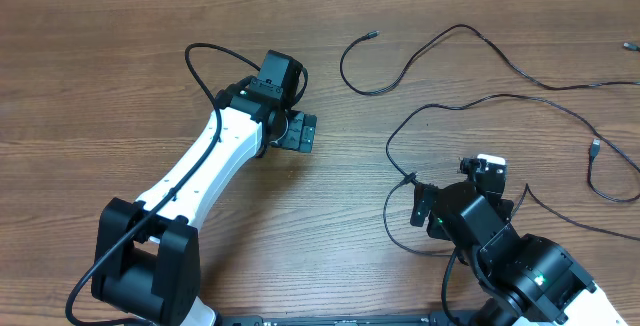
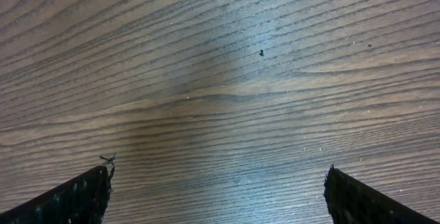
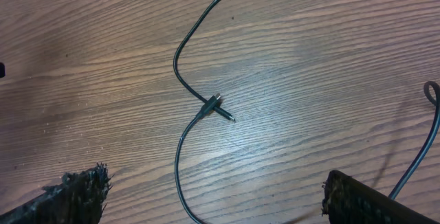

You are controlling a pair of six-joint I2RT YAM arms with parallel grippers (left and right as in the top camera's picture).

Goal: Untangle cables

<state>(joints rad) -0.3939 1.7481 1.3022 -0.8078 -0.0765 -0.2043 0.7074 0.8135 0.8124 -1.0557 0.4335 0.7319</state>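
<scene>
Thin black cables lie spread over the right half of the wooden table. One cable [image 1: 430,51] runs from a small plug [image 1: 372,35] in a loop toward the right edge. Another cable [image 1: 520,97] arcs from a plug [image 1: 410,178] near my right gripper [image 1: 450,188]. That gripper is open; in the right wrist view the plug [image 3: 216,107] lies ahead of the right gripper [image 3: 213,196], and its cord [image 3: 180,176] passes between the fingers without touching them. My left gripper [image 1: 297,133] is open over bare wood, away from any cable, with nothing between the left gripper's [image 2: 218,189] fingers.
A third plug end [image 1: 595,148] lies at the far right, with its cord looping down along the table edge. Another cord [image 3: 430,128] curves past the right finger. The left arm's own thick wire [image 1: 215,56] arches behind its wrist.
</scene>
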